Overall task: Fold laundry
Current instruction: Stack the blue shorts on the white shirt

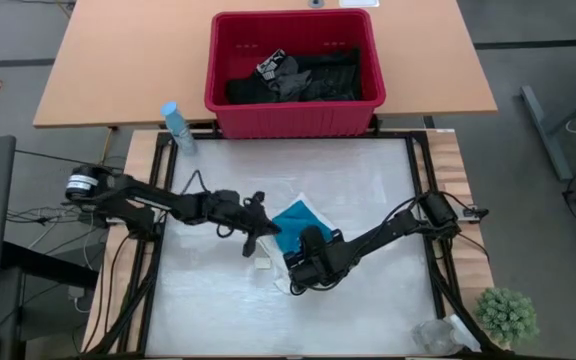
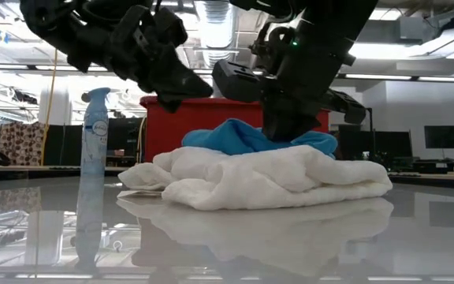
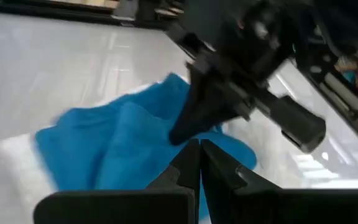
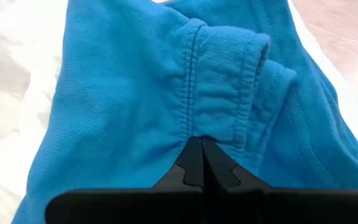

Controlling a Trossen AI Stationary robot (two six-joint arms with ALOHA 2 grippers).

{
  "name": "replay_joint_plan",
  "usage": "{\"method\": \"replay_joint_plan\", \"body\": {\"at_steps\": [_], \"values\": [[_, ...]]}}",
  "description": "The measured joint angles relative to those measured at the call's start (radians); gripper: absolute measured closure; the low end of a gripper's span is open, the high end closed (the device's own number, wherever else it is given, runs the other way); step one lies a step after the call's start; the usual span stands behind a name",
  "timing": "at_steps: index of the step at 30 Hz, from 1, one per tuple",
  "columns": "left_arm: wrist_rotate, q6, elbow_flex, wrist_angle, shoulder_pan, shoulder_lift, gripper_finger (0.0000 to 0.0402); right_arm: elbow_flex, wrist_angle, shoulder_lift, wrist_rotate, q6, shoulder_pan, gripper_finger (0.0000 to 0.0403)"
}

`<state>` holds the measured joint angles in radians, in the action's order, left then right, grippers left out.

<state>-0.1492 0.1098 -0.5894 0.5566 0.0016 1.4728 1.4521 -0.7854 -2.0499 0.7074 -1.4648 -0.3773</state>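
Glossy white surface (image 1: 368,200), two garments heaped near its middle, both arms bent over them.

Wide bare surface lies to every side of the heap, which sits well apart from the framed edges. At the far left corner a spray bottle (image 1: 176,128) stands upright. Left pincer (image 1: 251,240) hovers at the left edge of the teal garment (image 1: 296,220), its fingers pressed together with nothing seen between them. That teal garment lies bunched on top of the white plain garment (image 2: 266,177), which spreads under it onto the surface. Right pincer (image 1: 306,262) is down on the heap, clamped on a seamed fold of the teal garment. Beyond the far edge, a red basket (image 1: 293,100) holds black clothes (image 1: 303,78). A small green plant (image 1: 506,315) sits off the near right corner.
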Motion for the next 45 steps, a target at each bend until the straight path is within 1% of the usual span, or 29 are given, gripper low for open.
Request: {"method": "replay_joint_plan", "body": {"at_steps": [3,6,11,12,15,16,18,21,23,24,27,29,33,37,42,45], "values": [[0.005,-0.037,0.001,0.054,-0.018,0.100,0.0401,0.000,0.001,0.000,-0.002,0.006,0.000,0.0388],[0.006,-0.025,-0.001,0.100,-0.016,0.183,0.0401,0.000,0.001,0.000,-0.002,0.007,-0.002,0.0388],[-0.012,0.027,-0.006,0.101,-0.002,0.261,0.0401,-0.002,0.002,0.023,0.010,0.007,-0.013,0.0383],[-0.024,0.031,-0.006,0.094,-0.001,0.263,0.0401,0.001,-0.002,0.036,0.029,0.007,-0.020,0.0380],[-0.034,0.030,-0.007,0.087,-0.001,0.263,0.0401,0.027,-0.004,0.086,0.134,0.013,-0.045,0.0373],[-0.037,0.030,-0.007,0.087,-0.001,0.263,0.0401,0.033,0.014,0.099,0.167,0.033,-0.053,0.0373],[-0.042,0.036,-0.007,0.092,-0.001,0.262,0.0401,0.035,0.098,0.115,0.180,0.130,-0.058,0.0376],[-0.045,0.044,-0.007,0.090,-0.001,0.262,0.0401,0.034,0.288,0.094,0.120,0.351,-0.053,0.0388],[-0.046,0.048,-0.007,0.088,-0.001,0.262,0.0401,0.034,0.355,0.077,0.101,0.433,-0.044,0.0390],[-0.048,0.052,-0.007,0.088,-0.001,0.262,0.0401,0.034,0.357,0.067,0.100,0.435,-0.039,0.0390],[-0.050,0.056,-0.007,0.086,-0.001,0.262,0.0401,0.029,0.310,0.045,0.097,0.348,-0.027,0.0388],[-0.050,0.059,-0.007,0.084,-0.001,0.261,0.0401,0.015,0.303,0.021,0.077,0.307,-0.028,0.0384],[-0.051,0.059,-0.007,0.083,-0.001,0.261,0.0401,-0.010,0.310,-0.012,-0.004,0.261,-0.041,0.0386],[-0.056,0.064,-0.007,0.082,-0.002,0.261,0.0401,-0.016,0.324,-0.050,-0.059,0.257,-0.057,0.0386],[-0.061,0.087,-0.007,0.084,-0.001,0.261,0.0401,-0.013,0.316,-0.060,-0.063,0.231,-0.054,0.0385],[-0.103,0.126,-0.010,0.082,0.001,0.261,0.0401,-0.003,0.303,-0.039,-0.064,0.244,-0.051,0.0377]]}}
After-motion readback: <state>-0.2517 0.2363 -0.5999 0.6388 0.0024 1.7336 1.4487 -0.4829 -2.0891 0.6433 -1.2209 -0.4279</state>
